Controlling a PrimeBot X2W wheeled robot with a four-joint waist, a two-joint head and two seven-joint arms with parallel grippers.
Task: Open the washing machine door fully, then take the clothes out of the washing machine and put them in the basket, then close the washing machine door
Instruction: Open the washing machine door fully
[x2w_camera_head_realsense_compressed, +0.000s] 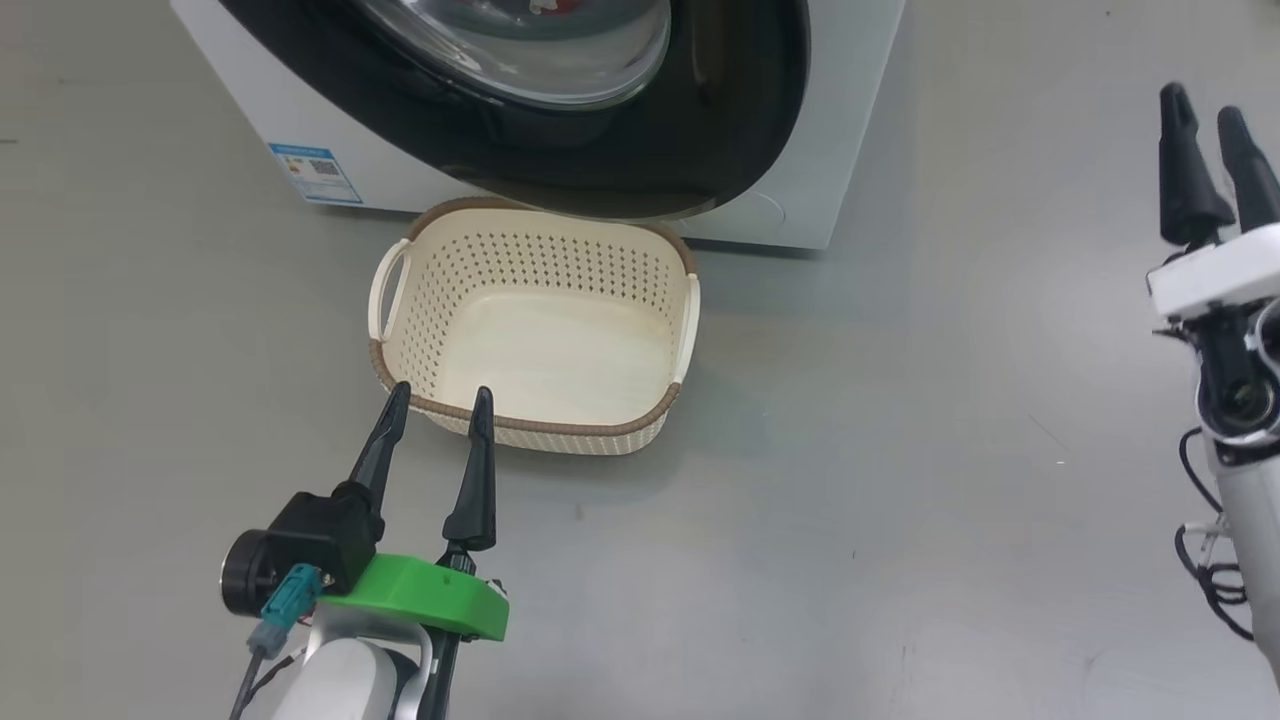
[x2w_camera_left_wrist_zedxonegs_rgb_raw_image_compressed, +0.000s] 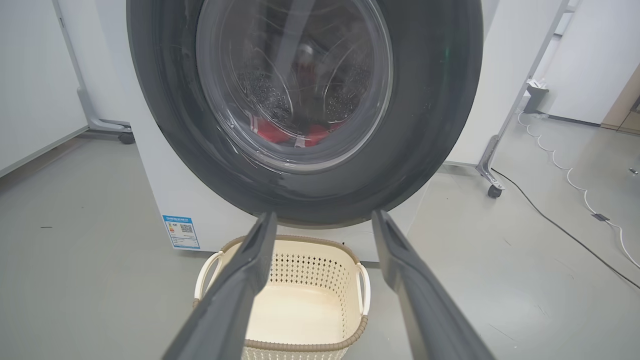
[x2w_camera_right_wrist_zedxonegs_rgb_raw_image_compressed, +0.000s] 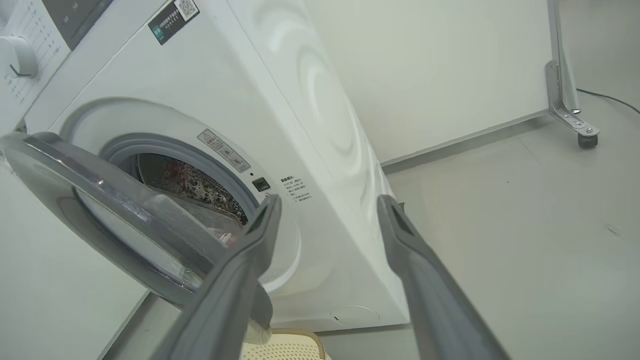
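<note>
The white washing machine (x2w_camera_head_realsense_compressed: 300, 130) stands at the top of the head view. Its round black-rimmed door (x2w_camera_head_realsense_compressed: 700, 110) hangs partly open over the basket; the right wrist view shows the door (x2w_camera_right_wrist_zedxonegs_rgb_raw_image_compressed: 65, 190) swung a little way out from the drum opening. Red clothes (x2w_camera_left_wrist_zedxonegs_rgb_raw_image_compressed: 272, 132) lie in the drum behind the glass. The cream basket (x2w_camera_head_realsense_compressed: 540, 425) sits empty on the floor right in front of the machine. My left gripper (x2w_camera_head_realsense_compressed: 438, 398) is open, its fingertips at the basket's near rim. Far to the right my right gripper (x2w_camera_head_realsense_compressed: 1205, 100) is open and holds nothing.
Grey floor spreads all around. A blue label sticker (x2w_camera_head_realsense_compressed: 316, 172) sits low on the machine's front. A wheeled white partition leg (x2w_camera_left_wrist_zedxonegs_rgb_raw_image_compressed: 492, 175) and cables (x2w_camera_left_wrist_zedxonegs_rgb_raw_image_compressed: 565, 175) lie to the right of the machine. Another partition leg with a caster (x2w_camera_right_wrist_zedxonegs_rgb_raw_image_compressed: 570, 110) stands behind.
</note>
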